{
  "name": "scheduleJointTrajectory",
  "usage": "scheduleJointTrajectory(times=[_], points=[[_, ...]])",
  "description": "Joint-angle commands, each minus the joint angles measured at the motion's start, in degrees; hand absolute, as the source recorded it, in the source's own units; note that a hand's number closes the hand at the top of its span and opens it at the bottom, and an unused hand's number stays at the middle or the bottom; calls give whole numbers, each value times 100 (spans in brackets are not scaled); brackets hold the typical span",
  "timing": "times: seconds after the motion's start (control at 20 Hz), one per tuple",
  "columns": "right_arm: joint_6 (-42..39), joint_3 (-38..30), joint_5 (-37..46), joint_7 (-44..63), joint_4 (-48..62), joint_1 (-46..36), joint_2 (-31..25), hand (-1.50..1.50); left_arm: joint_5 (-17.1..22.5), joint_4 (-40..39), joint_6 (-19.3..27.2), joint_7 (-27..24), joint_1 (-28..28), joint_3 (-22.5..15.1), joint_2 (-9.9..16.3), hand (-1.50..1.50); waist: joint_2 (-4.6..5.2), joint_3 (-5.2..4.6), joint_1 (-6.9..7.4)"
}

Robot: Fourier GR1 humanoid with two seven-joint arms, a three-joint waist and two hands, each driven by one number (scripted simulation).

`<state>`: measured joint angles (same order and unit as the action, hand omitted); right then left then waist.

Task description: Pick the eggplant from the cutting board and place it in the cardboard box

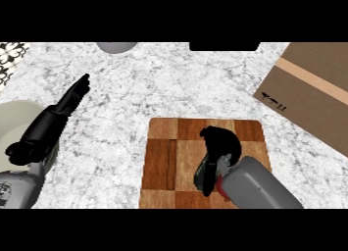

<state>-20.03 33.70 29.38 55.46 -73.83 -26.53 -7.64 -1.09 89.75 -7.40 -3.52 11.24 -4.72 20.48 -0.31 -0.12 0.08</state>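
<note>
Right hand (218, 147) over cutting board (169, 162), eggplant hidden.

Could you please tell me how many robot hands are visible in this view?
2: the left hand at the left, fingers straight over the counter; the right hand over the cutting board.

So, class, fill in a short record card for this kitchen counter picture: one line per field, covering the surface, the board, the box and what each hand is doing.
surface: pale speckled counter
cutting board: wooden checkered board, low centre
eggplant: not clearly visible; probably hidden under the right hand
right hand: black hand curled down over the board's middle
left hand: open hand, fingers straight, resting at the left, off the board
cardboard box: brown box at the upper right, apart from the board
task stage: nothing in the box yet, as far as can be seen
</note>
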Motion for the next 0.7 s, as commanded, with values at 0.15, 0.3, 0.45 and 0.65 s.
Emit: scheduleJointTrajectory(times=[0.15, 0.3, 0.45, 0.65], points=[[216, 178, 926, -786, 105, 257, -34, 150, -179, 55, -61, 167, 74, 103, -222, 0, 30, 13, 1], [413, 107, 1279, -921, 454, -112, 231, 150, -193, -340, -261, -222, 167, 222, -178, 0, 37, 12, 6], [354, -32, 1423, -1269, 127, 56, -51, 150, -425, -564, -142, -424, 135, 233, -316, 0, 35, 11, -12], [697, 283, 1588, -2445, -55, -91, -373, 150, -382, -186, -148, -293, -121, 86, -402, 0, 38, 15, 40]])
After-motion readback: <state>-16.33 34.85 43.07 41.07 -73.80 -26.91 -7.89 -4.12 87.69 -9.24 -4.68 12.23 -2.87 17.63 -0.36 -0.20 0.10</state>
